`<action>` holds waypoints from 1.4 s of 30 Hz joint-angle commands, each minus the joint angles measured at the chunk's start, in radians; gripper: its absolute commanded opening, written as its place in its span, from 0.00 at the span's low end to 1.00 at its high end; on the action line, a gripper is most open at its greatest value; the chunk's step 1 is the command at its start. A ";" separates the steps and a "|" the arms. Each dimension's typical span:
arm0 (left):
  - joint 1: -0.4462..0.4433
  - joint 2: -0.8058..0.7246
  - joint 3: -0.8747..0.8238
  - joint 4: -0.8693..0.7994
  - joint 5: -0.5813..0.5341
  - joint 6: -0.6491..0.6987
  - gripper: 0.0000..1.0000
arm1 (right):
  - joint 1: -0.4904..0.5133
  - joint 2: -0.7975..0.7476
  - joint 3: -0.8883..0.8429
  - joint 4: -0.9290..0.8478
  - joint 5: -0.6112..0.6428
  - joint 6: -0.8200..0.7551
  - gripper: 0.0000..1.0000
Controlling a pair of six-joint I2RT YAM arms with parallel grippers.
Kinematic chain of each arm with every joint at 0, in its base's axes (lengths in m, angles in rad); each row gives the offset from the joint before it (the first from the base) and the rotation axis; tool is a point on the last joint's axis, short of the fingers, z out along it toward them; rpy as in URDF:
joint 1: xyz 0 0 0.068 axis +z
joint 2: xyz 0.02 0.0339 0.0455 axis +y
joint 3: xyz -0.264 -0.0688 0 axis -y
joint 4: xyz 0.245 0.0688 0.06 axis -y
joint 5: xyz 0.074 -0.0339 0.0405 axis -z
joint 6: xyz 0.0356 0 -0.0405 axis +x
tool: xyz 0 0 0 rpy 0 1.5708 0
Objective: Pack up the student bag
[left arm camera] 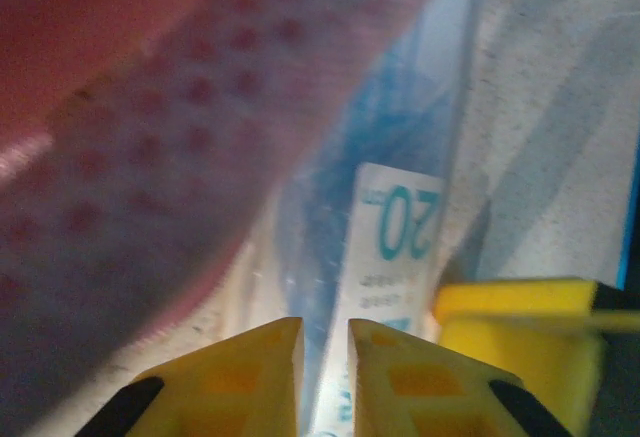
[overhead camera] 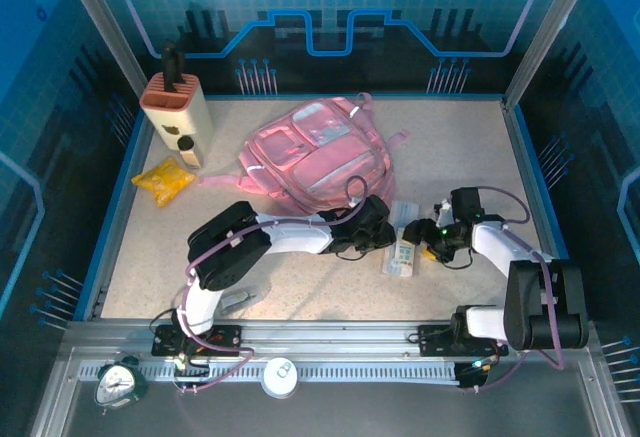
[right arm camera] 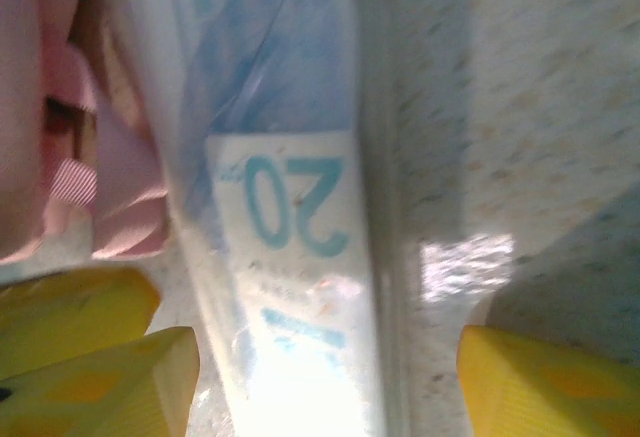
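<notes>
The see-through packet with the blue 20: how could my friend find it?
Find the big soft pink fabric backpack mid-table. Just off its near right corner lies a flat clear plastic packet. Unlike the crumpled yellow packet far left, it is see-through with a white label reading 20.

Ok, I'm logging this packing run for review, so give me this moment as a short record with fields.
bag: student bag, lying mid-table
item: clear packet with a "20" label, on the table by the bag's near right edge
left gripper: jaws nearly together, still closing over the packet
right gripper: open, a finger on either side of the packet
elsewhere: yellow packet, left of the bag
</notes>
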 commanded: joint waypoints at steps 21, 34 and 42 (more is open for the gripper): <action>0.031 0.081 -0.006 -0.113 -0.024 -0.042 0.10 | 0.035 0.008 0.019 -0.028 -0.013 -0.045 0.68; 0.036 0.099 -0.013 -0.119 -0.013 -0.070 0.09 | 0.102 -0.013 0.001 0.058 -0.113 0.017 0.56; 0.036 0.057 -0.011 -0.117 -0.015 -0.033 0.09 | 0.068 0.003 -0.010 0.062 -0.122 0.000 0.24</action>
